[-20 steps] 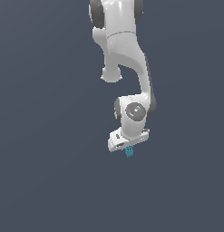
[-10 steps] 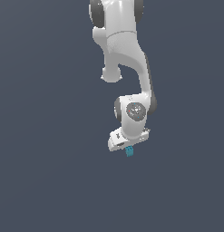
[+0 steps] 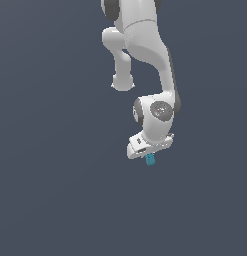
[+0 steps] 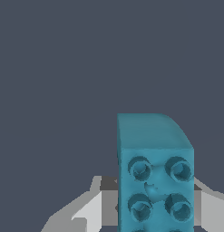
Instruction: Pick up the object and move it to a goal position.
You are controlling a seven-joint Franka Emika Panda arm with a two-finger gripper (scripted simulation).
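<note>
Jaws of your white robot gripper [image 3: 149, 156] pinch the small teal-blue oblong block [image 3: 150, 160] (round hollows on one face [image 4: 155, 186]), which hangs just under the wrist against plain grey-blue background.

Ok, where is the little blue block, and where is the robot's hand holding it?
blue block [image 4: 155, 181]: wrist view, on its face with the round dots.
blue block [image 3: 150, 160]: exterior view, on the bit sticking out under the hand.
gripper [image 3: 148, 156]: exterior view, at the fingertips, where they meet the block.
</note>
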